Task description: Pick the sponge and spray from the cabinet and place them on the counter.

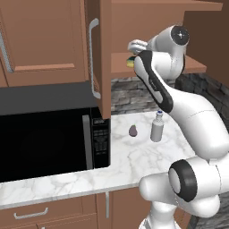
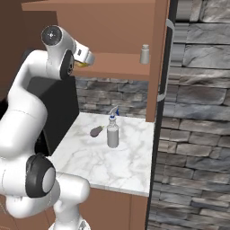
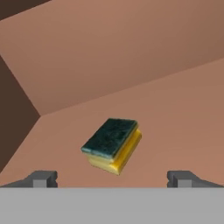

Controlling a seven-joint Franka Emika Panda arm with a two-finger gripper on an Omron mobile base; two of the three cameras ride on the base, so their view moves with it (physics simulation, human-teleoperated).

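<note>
Pincer [image 3: 112,178] released, tips wide at bottom of hand view, sponge [image 3: 112,144] centre frame on cabinet [image 2: 112,60] shelf just ahead, spray [image 2: 112,131] already standing on surface [image 2: 117,161]; sponge pick underway, next needs advancing then clenching.

One sponge [image 3: 112,145], one spray [image 2: 112,131], one purple egg-shaped object [image 1: 133,130] — and one small shaker bottle [image 2: 144,54].

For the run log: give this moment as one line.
phase: reaching for sponge | hand: open, fingers either side, not touching | sponge: on cabinet shelf | spray: upright on counter
</note>
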